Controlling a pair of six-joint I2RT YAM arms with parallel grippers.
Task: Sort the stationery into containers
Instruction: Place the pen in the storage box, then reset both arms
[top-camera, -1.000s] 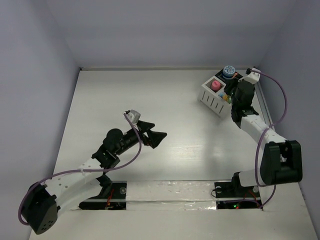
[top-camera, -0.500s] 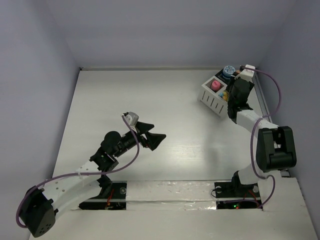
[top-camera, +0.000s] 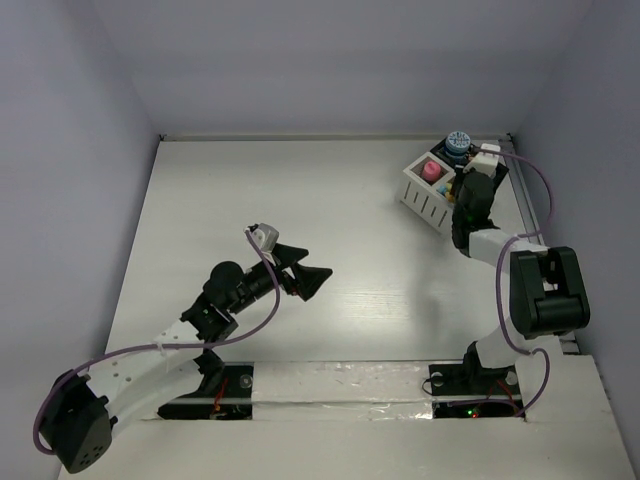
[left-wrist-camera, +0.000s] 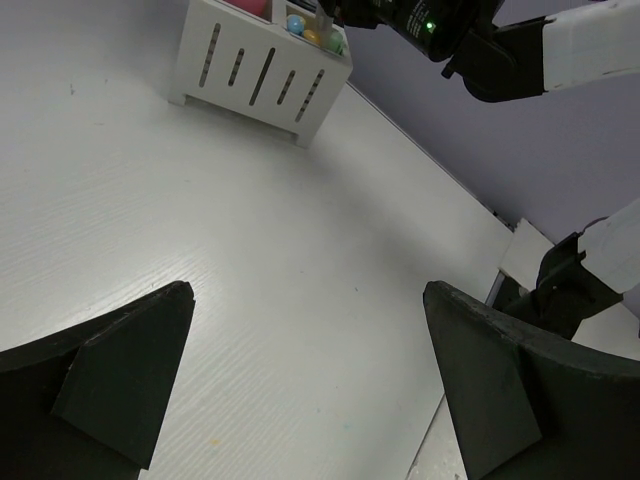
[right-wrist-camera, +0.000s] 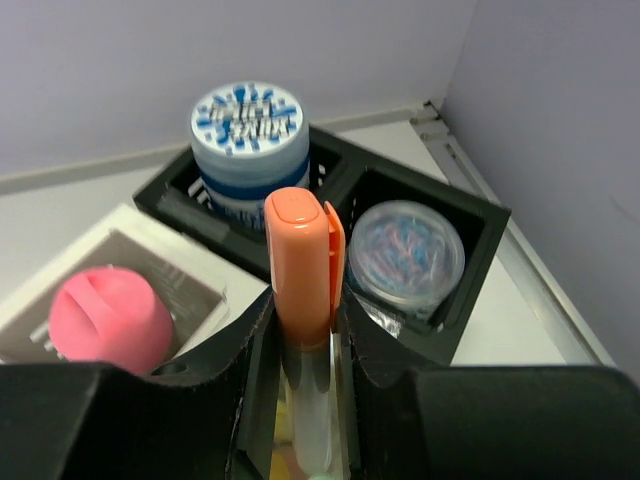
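My right gripper (top-camera: 465, 196) (right-wrist-camera: 300, 335) is shut on an orange-capped marker (right-wrist-camera: 300, 262), held upright over the white slatted box (top-camera: 425, 202) at the far right. The box holds a pink-capped bottle (top-camera: 431, 170) (right-wrist-camera: 108, 320) and some coloured balls (left-wrist-camera: 312, 30). The joined black tray (right-wrist-camera: 340, 165) holds a blue-patterned pot (top-camera: 459, 142) (right-wrist-camera: 248, 130) and a clear pot of paper clips (right-wrist-camera: 405, 255). My left gripper (top-camera: 306, 270) (left-wrist-camera: 306, 290) is open and empty above the bare table, far from the box (left-wrist-camera: 255, 72).
The side wall rises just right of the box, with a rail (top-camera: 528, 215) along the table's right edge. The right arm's forearm (top-camera: 500, 245) reaches from its base up to the box. White tape (top-camera: 340, 378) runs along the near edge by the bases.
The right wrist has turned and come lower over the box with the marker, and is still moving. The left gripper dropped slightly a second ago and has stayed still since.
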